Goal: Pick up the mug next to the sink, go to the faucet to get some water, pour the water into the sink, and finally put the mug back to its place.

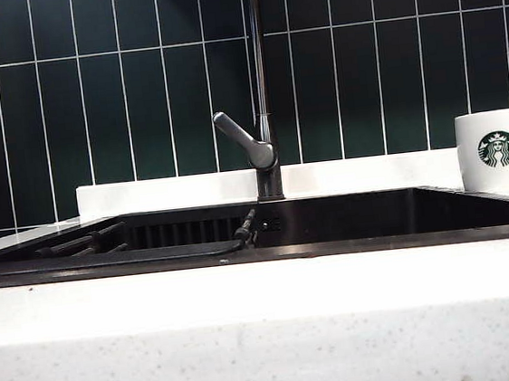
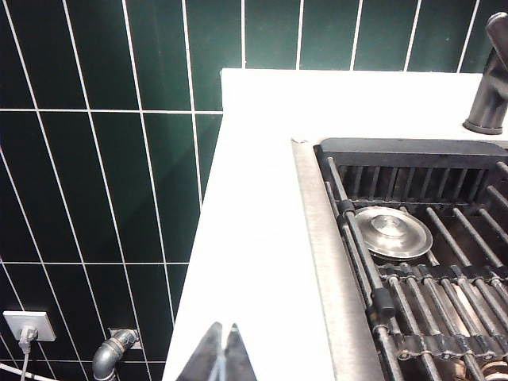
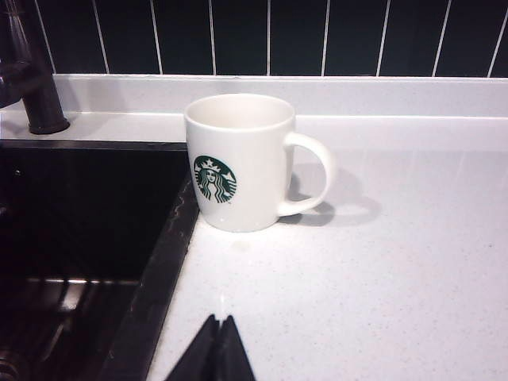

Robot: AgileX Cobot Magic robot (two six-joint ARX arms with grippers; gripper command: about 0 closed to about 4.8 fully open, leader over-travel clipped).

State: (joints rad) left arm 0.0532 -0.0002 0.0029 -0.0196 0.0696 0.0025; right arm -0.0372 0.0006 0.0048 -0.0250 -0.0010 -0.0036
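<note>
I see the white ceramic mug [image 3: 242, 163] with green Starbucks logo upright on the white speckled worktop [image 3: 381, 262], beside the black rectangular sink [image 3: 87, 206] edge. Left gripper [image 2: 221, 357] and right gripper [image 3: 216, 349] fingers are closed, empty.

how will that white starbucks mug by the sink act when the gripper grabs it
The mug looks like rigid glazed ceramic, so probably slick between the fingers and breakable if dropped. It stands upright on a flat base close to the sink rim, so it should slide rather than roll. It looks empty, so likely fairly light.
</note>
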